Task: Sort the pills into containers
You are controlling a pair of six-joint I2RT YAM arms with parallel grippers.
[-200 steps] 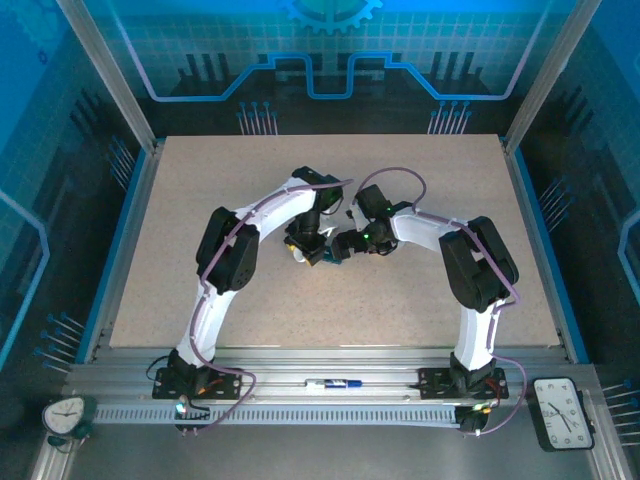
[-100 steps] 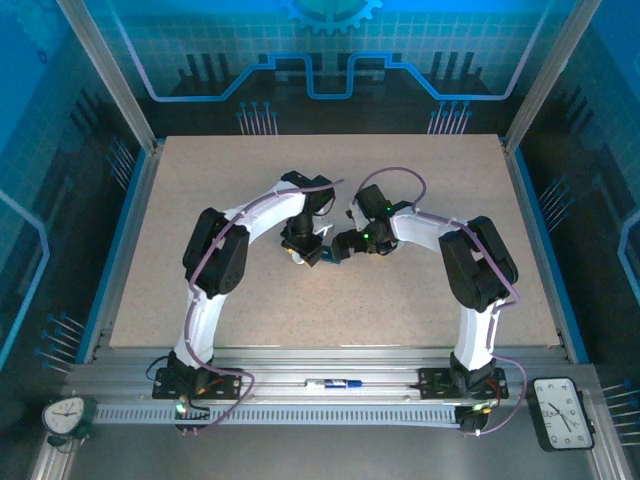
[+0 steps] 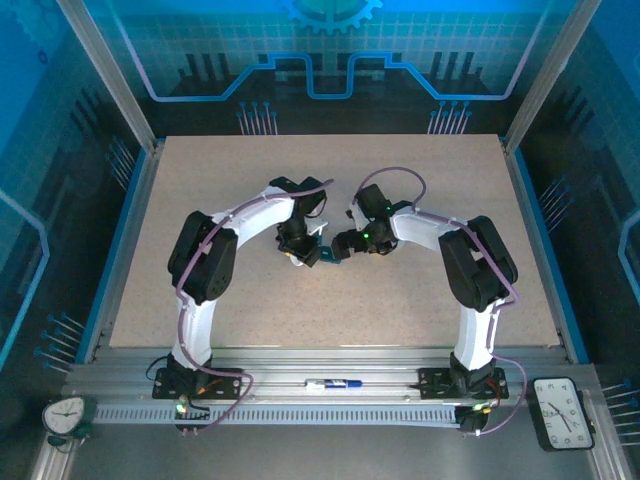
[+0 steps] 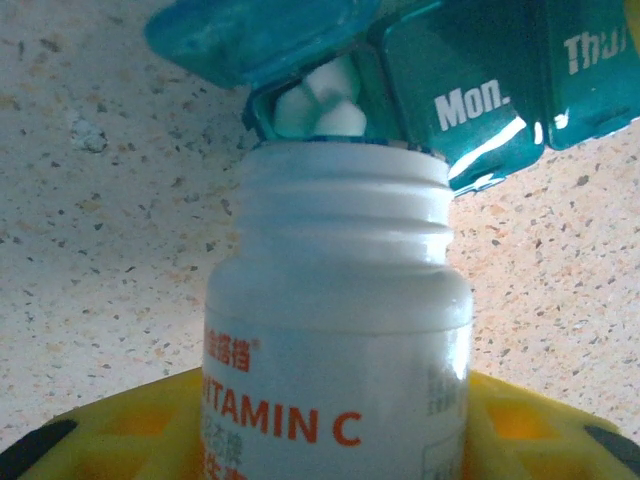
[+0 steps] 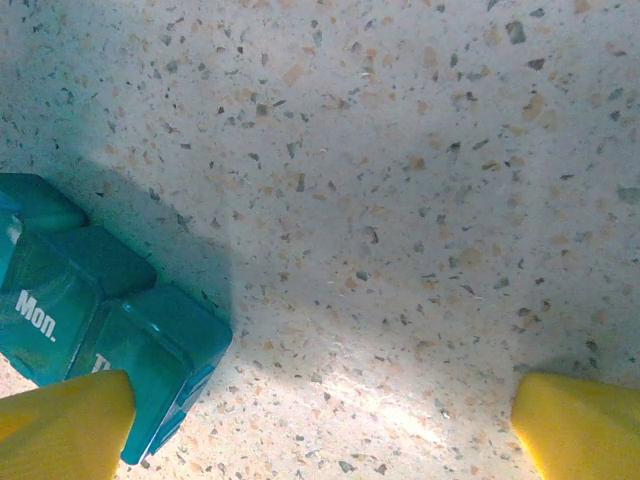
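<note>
A white, uncapped bottle (image 4: pixel 335 340) labelled VITAMIN C sits between the yellow fingers (image 4: pixel 90 430) of my left gripper (image 4: pixel 330 435), which is shut on it. The bottle's threaded mouth presses against an open compartment of the teal pill box (image 4: pixel 470 90), the containers, whose lid (image 4: pixel 250 35) is flipped up. White pills (image 4: pixel 320 105) lie in that compartment. My right gripper (image 5: pixel 325 420) hangs open over bare table, its left finger (image 5: pixel 60 425) beside the pill box (image 5: pixel 110 320). From above, both grippers (image 3: pixel 300 250) (image 3: pixel 338 246) meet at mid-table around the pill box (image 3: pixel 325 257).
The speckled table (image 3: pixel 420 290) has aluminium posts at its back corners. A pen (image 3: pixel 335 383) lies on the front rail between the arm bases. Clocks (image 3: pixel 65 413) (image 3: pixel 562 410) stand at the two front corners outside the table.
The left arm's elbow has swung to the left while its gripper stayed at the pill box with the bottle. The right arm has not moved.
</note>
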